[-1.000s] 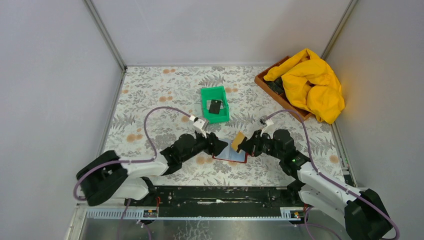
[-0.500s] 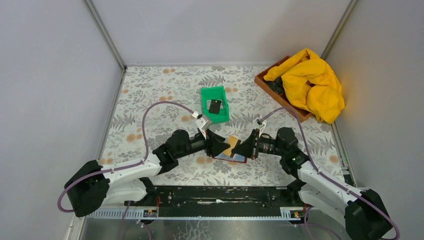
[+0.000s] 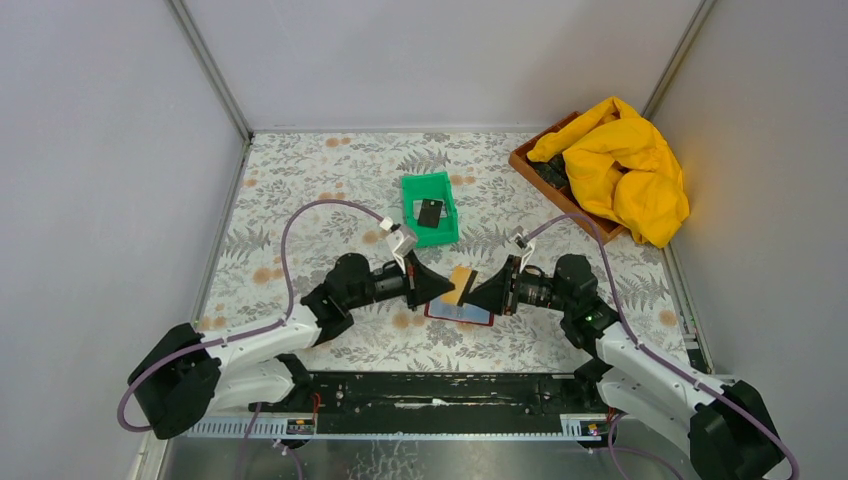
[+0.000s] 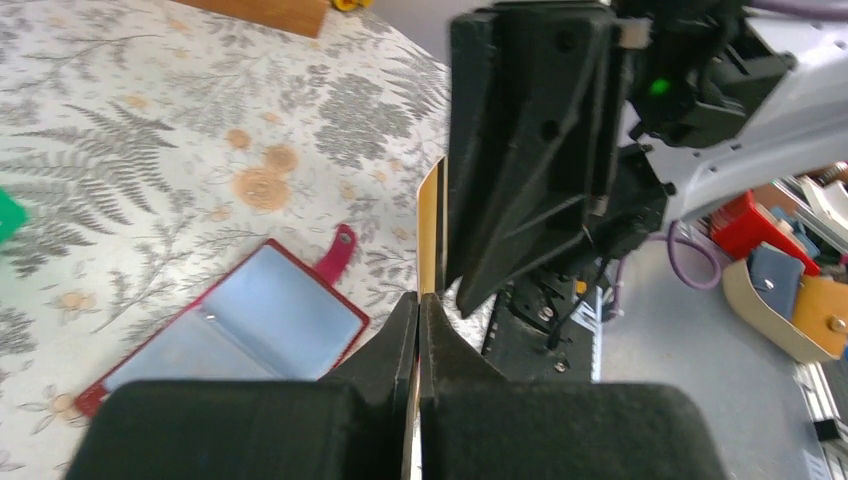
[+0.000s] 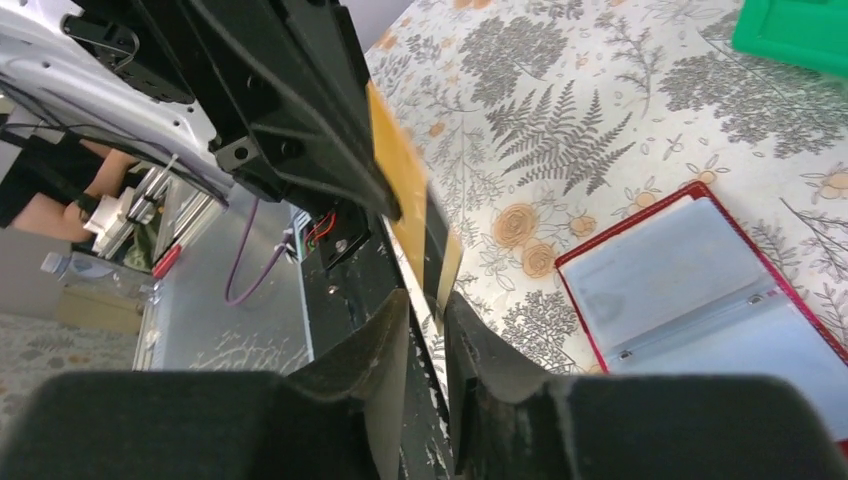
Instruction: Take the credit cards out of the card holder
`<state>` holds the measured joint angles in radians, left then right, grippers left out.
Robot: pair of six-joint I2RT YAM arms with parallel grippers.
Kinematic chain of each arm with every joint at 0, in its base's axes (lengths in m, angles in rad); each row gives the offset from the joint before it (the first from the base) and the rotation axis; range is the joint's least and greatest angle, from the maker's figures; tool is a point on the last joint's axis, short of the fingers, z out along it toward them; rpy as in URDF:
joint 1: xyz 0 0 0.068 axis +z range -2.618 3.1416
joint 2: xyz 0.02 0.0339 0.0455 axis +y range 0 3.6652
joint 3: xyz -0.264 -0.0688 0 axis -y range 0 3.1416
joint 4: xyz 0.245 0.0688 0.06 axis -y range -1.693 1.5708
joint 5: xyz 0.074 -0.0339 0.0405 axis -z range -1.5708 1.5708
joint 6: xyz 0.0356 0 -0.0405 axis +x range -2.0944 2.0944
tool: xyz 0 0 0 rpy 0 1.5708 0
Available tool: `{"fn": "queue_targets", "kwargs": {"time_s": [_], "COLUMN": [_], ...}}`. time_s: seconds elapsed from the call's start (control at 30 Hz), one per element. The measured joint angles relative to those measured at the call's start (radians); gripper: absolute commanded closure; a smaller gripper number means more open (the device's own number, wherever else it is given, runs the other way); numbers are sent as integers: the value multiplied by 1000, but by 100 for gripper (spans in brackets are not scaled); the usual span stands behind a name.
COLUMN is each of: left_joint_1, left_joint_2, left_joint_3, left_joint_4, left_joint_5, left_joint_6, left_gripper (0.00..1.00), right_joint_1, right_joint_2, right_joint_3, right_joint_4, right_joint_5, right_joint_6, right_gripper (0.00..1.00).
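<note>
A gold-tan credit card point(image 3: 461, 284) hangs on edge between the two grippers, well above the card holder point(image 3: 460, 312). The holder lies open on the table, dark red with pale blue sleeves point(image 4: 240, 330) point(image 5: 700, 290). My left gripper point(image 3: 440, 288) point(image 4: 418, 300) is shut on the card's near end, and the card's edge point(image 4: 431, 225) rises from its fingertips. My right gripper point(image 3: 478, 293) point(image 5: 425, 310) faces it with jaws slightly apart; the card's other end point(image 5: 405, 215) sits loosely in the gap. A black card point(image 3: 430, 213) lies in the green bin point(image 3: 445, 190).
A wooden tray point(image 3: 530, 165) at the back right holds a crumpled yellow cloth point(image 3: 625, 165). The black base rail point(image 3: 440, 390) runs along the near table edge. Grey walls close in the left, back and right sides.
The right gripper carried the gold card to the left gripper. The left jaws closed on it and the right jaws loosened. Both grippers now meet over the open holder.
</note>
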<state>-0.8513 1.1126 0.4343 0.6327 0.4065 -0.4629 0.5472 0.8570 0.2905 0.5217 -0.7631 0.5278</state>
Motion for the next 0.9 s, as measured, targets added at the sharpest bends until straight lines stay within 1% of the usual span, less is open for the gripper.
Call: {"fn": "queue_targets", "kwargs": {"time_s": [0.07, 0.1, 0.13, 0.23, 0.3, 0.43, 0.57, 0.77, 0.9], "left_joint_1": [39, 59, 79, 139, 179, 263, 344, 367, 367], "left_joint_2": [5, 9, 13, 38, 75, 205, 379, 637, 764], "left_joint_3": [0, 0, 0, 8, 40, 180, 351, 614, 719], "left_joint_4": [6, 7, 6, -12, -47, -107, -145, -215, -253], "left_joint_5": [4, 1, -15, -87, -145, -206, -244, -304, -314], "left_joint_6": [-13, -19, -21, -27, -32, -56, -81, -124, -167], "left_gripper": [100, 100, 100, 100, 100, 100, 100, 100, 100], "right_joint_1": [0, 0, 0, 2, 2, 2, 2, 2, 2], "right_joint_2": [-13, -22, -27, -58, -71, -76, -76, -77, -77], "right_joint_3": [0, 0, 0, 4, 6, 6, 6, 6, 6], "right_joint_4": [-18, -32, -42, -97, -131, -180, -210, -242, -252], "right_joint_5": [29, 48, 53, 114, 165, 228, 259, 286, 294], "right_joint_6": [-7, -14, -14, -37, -51, -69, -80, -96, -103], "right_gripper": [58, 54, 53, 53, 53, 53, 53, 53, 54]}}
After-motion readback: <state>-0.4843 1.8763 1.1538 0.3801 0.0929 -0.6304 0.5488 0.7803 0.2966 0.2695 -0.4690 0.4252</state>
